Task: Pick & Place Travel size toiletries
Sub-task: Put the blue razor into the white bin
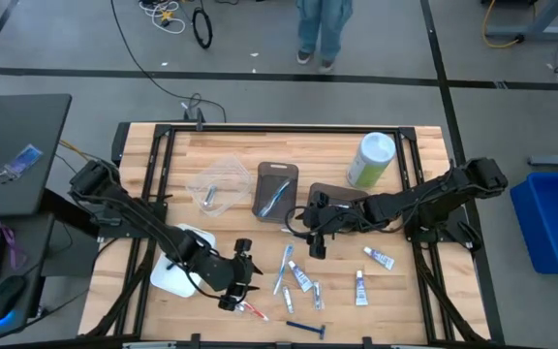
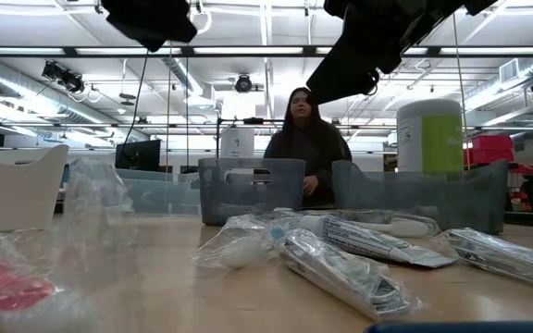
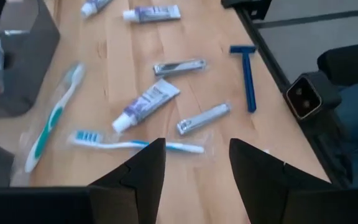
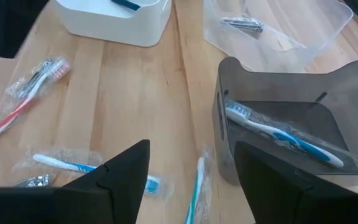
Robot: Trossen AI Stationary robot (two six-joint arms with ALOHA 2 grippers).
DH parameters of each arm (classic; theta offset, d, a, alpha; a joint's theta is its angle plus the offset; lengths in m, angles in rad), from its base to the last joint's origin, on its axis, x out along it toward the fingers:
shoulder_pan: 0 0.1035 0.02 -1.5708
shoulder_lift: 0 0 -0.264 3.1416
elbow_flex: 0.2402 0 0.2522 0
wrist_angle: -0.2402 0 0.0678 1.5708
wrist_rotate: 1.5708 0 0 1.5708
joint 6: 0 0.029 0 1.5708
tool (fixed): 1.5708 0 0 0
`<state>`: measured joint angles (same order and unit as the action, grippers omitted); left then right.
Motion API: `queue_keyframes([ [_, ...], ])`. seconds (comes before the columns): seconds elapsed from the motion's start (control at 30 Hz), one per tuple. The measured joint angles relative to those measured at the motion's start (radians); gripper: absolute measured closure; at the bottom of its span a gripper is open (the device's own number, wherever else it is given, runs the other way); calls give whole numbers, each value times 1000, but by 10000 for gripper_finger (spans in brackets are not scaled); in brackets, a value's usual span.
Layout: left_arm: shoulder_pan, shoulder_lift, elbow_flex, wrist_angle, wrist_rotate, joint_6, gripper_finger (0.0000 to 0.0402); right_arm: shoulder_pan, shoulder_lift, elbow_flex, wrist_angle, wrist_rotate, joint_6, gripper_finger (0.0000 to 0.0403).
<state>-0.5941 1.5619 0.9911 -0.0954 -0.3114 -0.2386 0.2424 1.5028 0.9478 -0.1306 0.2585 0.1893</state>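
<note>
The travel size toiletries lie loose on the near part of the wooden table: a blue razor (image 3: 248,78), two nail clippers (image 3: 179,67), three white tubes (image 3: 145,106), a blue toothbrush (image 3: 135,144) and a green one (image 3: 51,118). My left gripper (image 1: 243,291) hangs open above them, with nothing between its fingers (image 3: 148,171). My right gripper (image 1: 313,244) is open and empty too, and hovers beside a dark bin (image 4: 278,99) in which a wrapped blue toothbrush (image 4: 278,134) lies. A red toothbrush (image 4: 23,93) rests flat on the table.
A white bin (image 1: 177,271) sits under the left arm, with a clear bin (image 1: 216,184) holding a nail clipper (image 4: 244,25) farther back. A second dark bin (image 1: 337,194) lies under the right arm. A green canister (image 1: 371,160) stands at the far right. A person stands beyond the table (image 2: 303,139).
</note>
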Motion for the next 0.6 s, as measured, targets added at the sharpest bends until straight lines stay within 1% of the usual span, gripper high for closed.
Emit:
queue_keyframes([
  [0.2,0,26,2,24,-2,-17,211,0,0,0,6,-52,4,171],
  [0.37,0,29,1,11,-16,-16,211,17,0,0,46,-62,5,178],
  [0.5,0,29,1,21,-18,6,211,94,0,1,151,-142,54,190],
  [0.6,0,29,1,17,-33,15,211,176,1,28,196,-154,64,200],
])
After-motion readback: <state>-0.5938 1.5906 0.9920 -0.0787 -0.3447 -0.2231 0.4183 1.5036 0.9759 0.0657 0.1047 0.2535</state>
